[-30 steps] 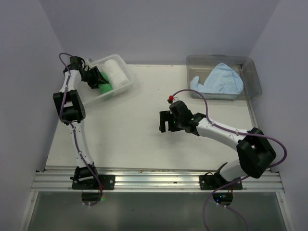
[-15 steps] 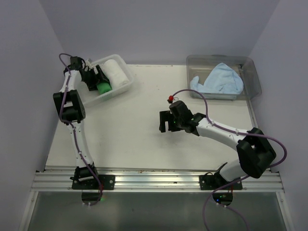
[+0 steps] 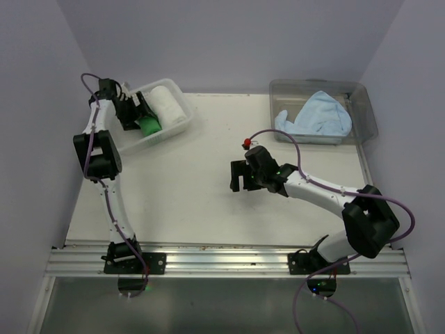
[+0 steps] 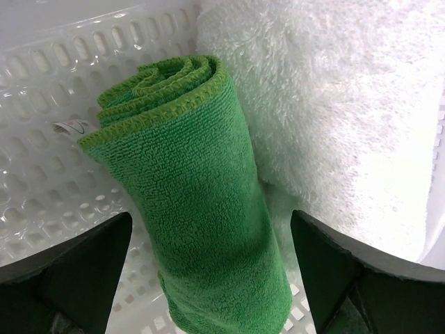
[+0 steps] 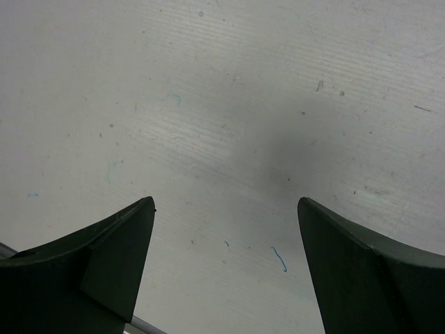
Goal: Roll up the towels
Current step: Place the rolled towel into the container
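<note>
The left arm has shifted slightly leftward; the left gripper [image 4: 210, 236] is spread wide, a finger on either side of the rolled green towel [image 4: 188, 181], which lies in the basket [image 4: 42, 174] against the white towel [image 4: 334, 104]; the right gripper [image 5: 226, 209] gapes over the table [image 3: 195, 188], well apart from the blue towel [image 3: 316, 117].

A white plastic lattice basket [image 3: 182, 126] sits askew at the far left corner of the tabletop [image 3: 188, 198]. A clear plastic tub [image 3: 364, 111] stands at the far right corner, well apart from it. An aluminium rail [image 3: 229, 263] runs along the near edge.
</note>
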Robot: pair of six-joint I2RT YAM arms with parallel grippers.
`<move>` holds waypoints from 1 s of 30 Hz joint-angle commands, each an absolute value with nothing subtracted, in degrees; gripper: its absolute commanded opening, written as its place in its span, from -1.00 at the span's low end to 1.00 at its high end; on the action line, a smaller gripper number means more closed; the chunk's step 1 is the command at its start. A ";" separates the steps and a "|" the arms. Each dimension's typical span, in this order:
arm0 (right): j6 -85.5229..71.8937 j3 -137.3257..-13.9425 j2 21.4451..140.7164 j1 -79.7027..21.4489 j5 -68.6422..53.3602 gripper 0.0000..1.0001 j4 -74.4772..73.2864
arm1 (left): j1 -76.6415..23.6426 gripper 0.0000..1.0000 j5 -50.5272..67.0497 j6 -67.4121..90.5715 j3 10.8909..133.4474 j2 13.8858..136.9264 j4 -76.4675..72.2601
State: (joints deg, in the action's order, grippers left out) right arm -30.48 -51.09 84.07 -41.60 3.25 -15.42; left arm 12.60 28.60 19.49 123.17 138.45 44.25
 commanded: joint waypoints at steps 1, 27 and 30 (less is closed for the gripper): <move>-31.20 -50.80 81.83 -41.49 2.29 0.74 -13.45 | 12.74 0.99 26.28 19.07 122.17 132.81 44.47; -29.87 -59.40 74.79 -41.40 35.75 0.97 -30.49 | -2.26 0.99 1.05 18.44 101.54 88.99 44.92; -30.58 -60.20 74.36 -41.40 38.31 0.97 -32.25 | -9.47 0.99 0.79 21.26 90.38 80.88 39.48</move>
